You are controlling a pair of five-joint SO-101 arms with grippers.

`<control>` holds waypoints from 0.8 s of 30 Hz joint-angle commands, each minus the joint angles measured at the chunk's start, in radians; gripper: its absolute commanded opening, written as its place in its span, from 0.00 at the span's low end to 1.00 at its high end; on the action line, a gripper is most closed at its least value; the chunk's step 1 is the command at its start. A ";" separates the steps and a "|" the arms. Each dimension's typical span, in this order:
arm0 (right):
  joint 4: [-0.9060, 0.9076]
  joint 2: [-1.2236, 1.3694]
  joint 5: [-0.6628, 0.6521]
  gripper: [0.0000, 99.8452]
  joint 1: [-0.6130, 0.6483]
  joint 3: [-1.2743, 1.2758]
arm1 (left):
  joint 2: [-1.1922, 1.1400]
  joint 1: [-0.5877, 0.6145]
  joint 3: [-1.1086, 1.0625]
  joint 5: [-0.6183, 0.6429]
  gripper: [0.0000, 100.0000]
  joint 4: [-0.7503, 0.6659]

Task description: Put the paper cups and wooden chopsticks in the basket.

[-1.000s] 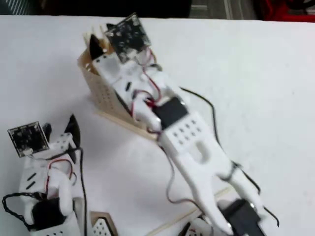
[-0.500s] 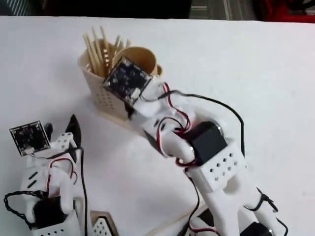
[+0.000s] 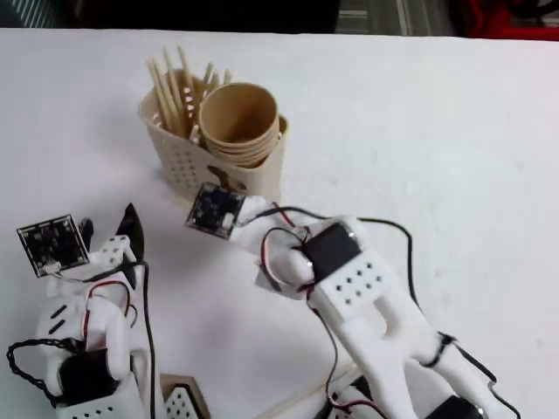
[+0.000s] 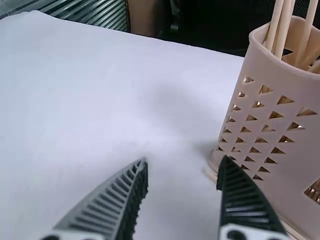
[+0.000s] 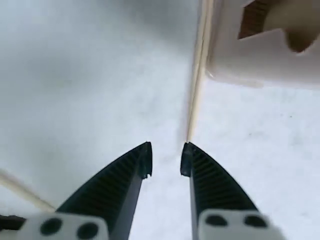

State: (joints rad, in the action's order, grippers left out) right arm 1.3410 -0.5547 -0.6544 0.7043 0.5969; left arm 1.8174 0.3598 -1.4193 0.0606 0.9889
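Note:
The cream perforated basket (image 3: pixel 188 166) stands at the back left of the white table. Stacked paper cups (image 3: pixel 238 122) and several wooden chopsticks (image 3: pixel 169 87) stand inside it. My right arm (image 3: pixel 349 279) lies low in front of the basket. In the right wrist view my right gripper (image 5: pixel 166 152) is open just above the table, and a loose chopstick (image 5: pixel 198 85) lies along the basket's base (image 5: pixel 260 65), ending between the fingertips. My left gripper (image 4: pixel 182 167) is open and empty, left of the basket (image 4: pixel 272 120) and short of it.
Another loose chopstick (image 3: pixel 293 400) lies on the table by the right arm's base, and a chopstick (image 5: pixel 22 192) crosses the right wrist view's corner. The left arm (image 3: pixel 87 332) occupies the front left. A beige perforated piece (image 3: pixel 179 400) sits at the front edge.
The right arm has drawn back from over the basket and dropped to the table in front of it, uncovering the cups inside. The left arm has kept still.

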 commanded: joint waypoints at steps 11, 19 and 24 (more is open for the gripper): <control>-0.173 0.510 -0.037 0.20 -0.087 -0.141 | 0.007 0.005 0.006 0.008 0.23 -0.034; -0.200 0.707 -0.038 0.20 -0.108 -0.203 | 0.007 0.005 0.006 0.008 0.23 -0.034; -0.231 0.776 -0.038 0.13 -0.093 -0.203 | 0.007 0.007 0.006 0.008 0.23 -0.034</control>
State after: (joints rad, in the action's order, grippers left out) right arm 1.1339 0.1987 -0.6866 0.5999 0.4204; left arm 1.8174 0.3598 -1.4193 0.0606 0.9889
